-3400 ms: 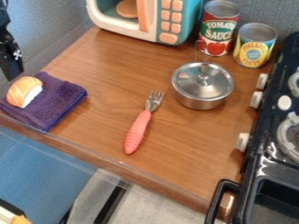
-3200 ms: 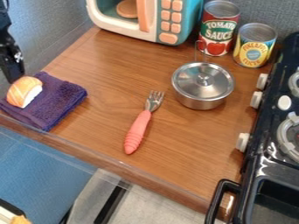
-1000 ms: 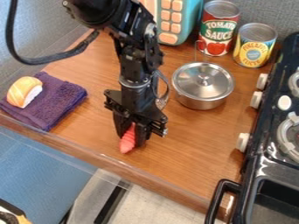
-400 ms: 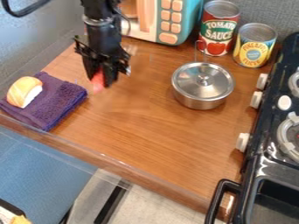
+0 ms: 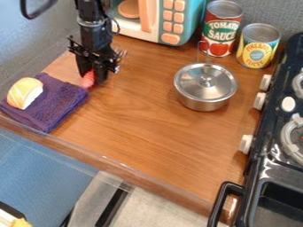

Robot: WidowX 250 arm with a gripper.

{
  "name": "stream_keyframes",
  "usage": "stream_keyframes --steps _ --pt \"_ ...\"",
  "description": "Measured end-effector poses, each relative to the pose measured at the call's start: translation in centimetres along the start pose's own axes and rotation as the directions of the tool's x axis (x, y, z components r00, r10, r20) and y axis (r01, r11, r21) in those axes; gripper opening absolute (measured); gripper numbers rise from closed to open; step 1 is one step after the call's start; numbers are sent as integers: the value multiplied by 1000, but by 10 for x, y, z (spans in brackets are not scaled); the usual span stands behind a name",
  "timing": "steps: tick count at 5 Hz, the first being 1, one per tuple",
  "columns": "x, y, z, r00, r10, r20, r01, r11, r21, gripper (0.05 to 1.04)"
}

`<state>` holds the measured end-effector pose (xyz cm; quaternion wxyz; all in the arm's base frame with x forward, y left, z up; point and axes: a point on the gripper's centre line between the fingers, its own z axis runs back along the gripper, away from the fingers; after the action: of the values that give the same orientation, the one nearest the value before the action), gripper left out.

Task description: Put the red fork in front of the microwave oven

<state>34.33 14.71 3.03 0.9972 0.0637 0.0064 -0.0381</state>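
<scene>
One fork [image 5: 87,80], two cans [image 5: 222,29].

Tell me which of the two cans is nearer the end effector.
The tomato sauce can, red and green, left of the yellow-labelled pineapple can.

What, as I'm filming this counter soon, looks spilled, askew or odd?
Nothing looks spilled or damaged: the cans stand upright and the pot is lidded. Slightly odd: the sushi sits straight on the towel, no plate.

We see a toy kitchen setup, with a play microwave [image 5: 172,22], food cans and a lidded pot [image 5: 204,91]. Black stove burners [image 5: 292,137] line one side.
</scene>
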Motion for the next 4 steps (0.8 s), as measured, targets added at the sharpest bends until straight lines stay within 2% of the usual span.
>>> stream_keyframes --steps 1,2,3,4 --pt "12 8 0 999 -35 6 35 999 22 448" --pt "22 14 -1 998 -55 18 55 998 24 500" --pt "19 18 -2 999 -39 34 40 999 -8 684" --pt "13 19 6 998 -48 48 51 997 -60 952"
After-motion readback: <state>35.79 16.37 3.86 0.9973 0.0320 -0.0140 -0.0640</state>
